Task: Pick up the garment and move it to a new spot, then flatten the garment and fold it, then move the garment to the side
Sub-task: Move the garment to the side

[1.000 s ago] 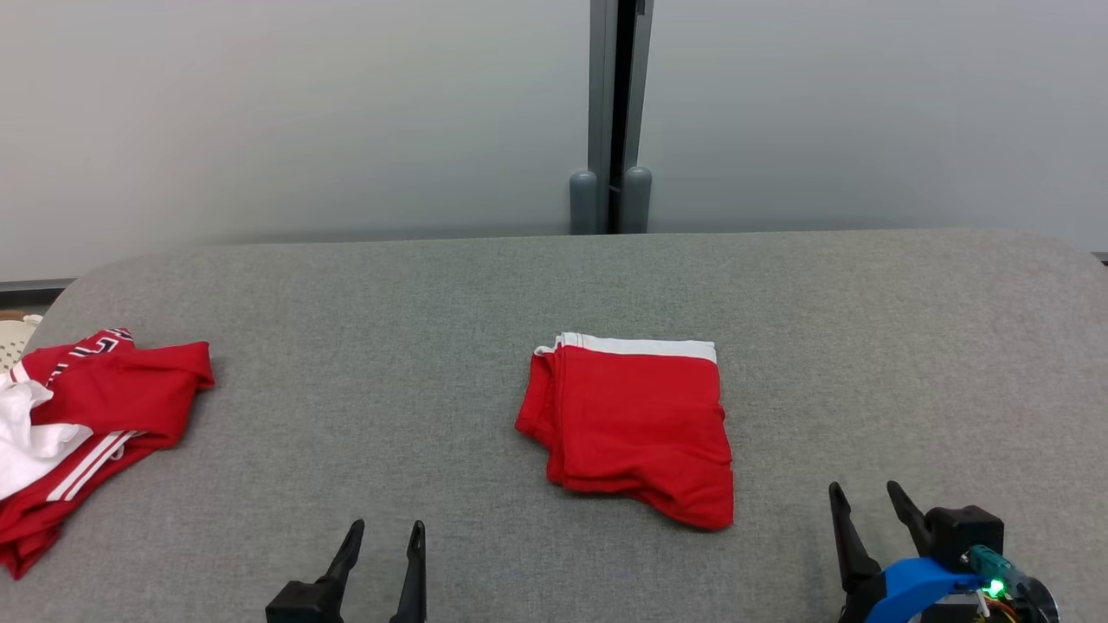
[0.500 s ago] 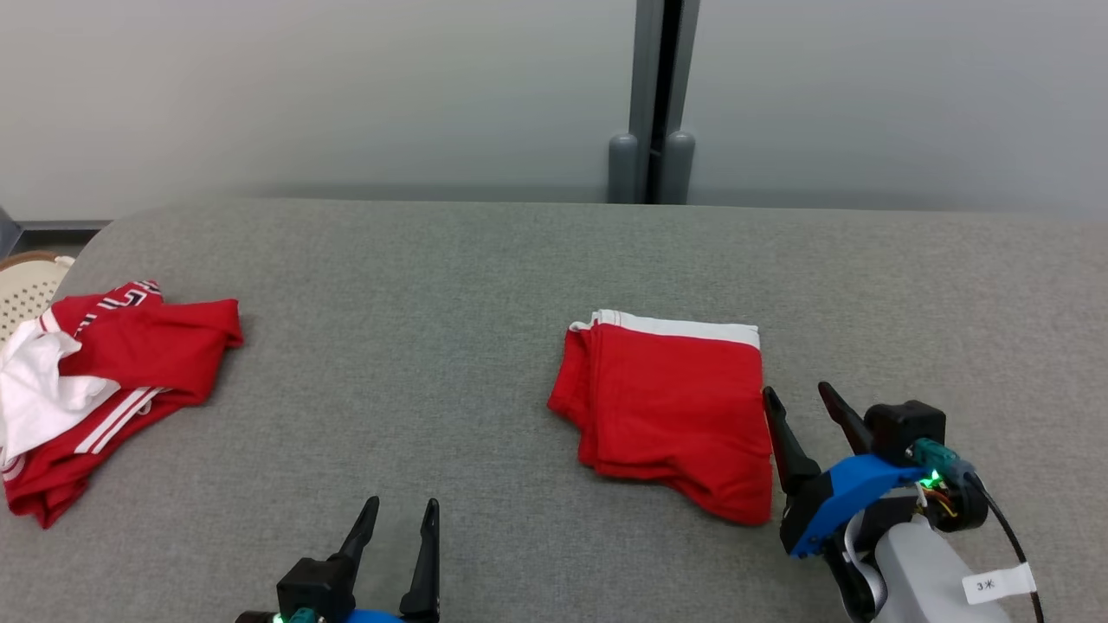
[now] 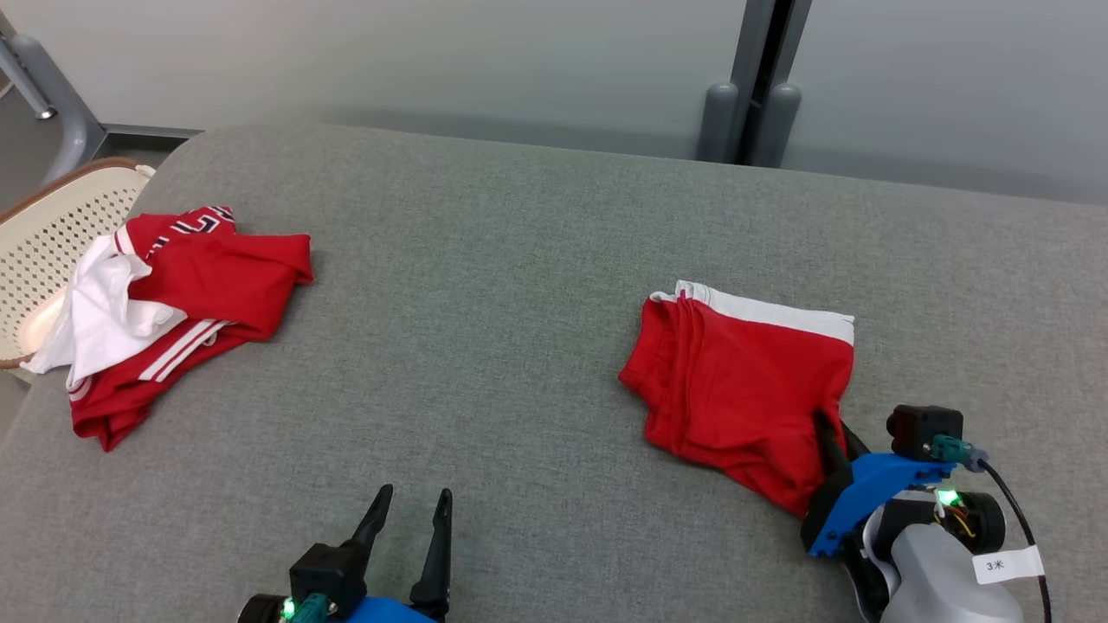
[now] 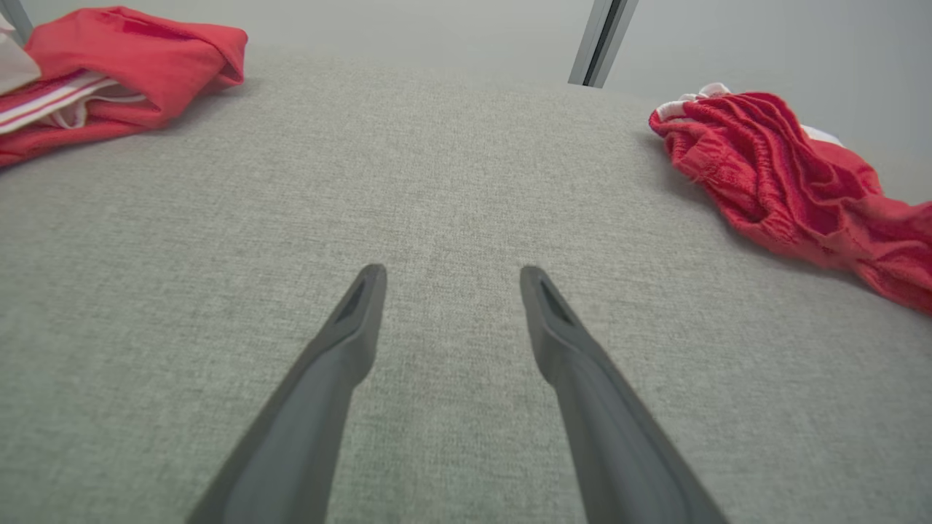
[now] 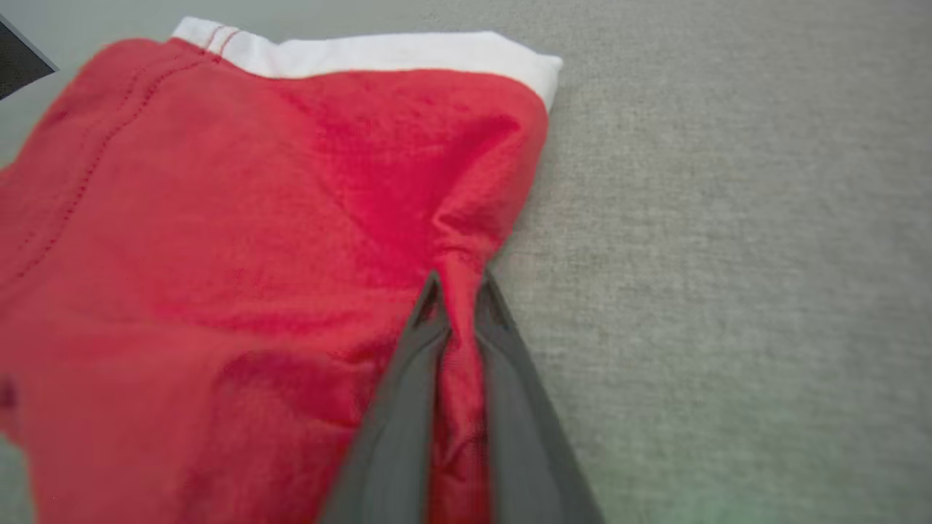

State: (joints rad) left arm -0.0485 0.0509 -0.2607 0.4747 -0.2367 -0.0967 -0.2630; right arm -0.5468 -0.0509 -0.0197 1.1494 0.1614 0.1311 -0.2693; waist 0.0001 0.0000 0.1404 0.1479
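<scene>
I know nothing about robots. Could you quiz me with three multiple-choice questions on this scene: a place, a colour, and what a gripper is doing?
1. Where on the grey surface is the loose pile of clothes?
A) left end B) middle C) right end
2. What colour is the far band of the folded red garment?
A) blue B) white C) black
3. What is the right gripper doing?
A) hanging open B) holding a bottle C) pinching the garment's edge

Answers: 1 A: it lies at the head view's left, by a basket. 2 B: a white strip runs there. 3 C: cloth bunches between its shut jaws.
</scene>
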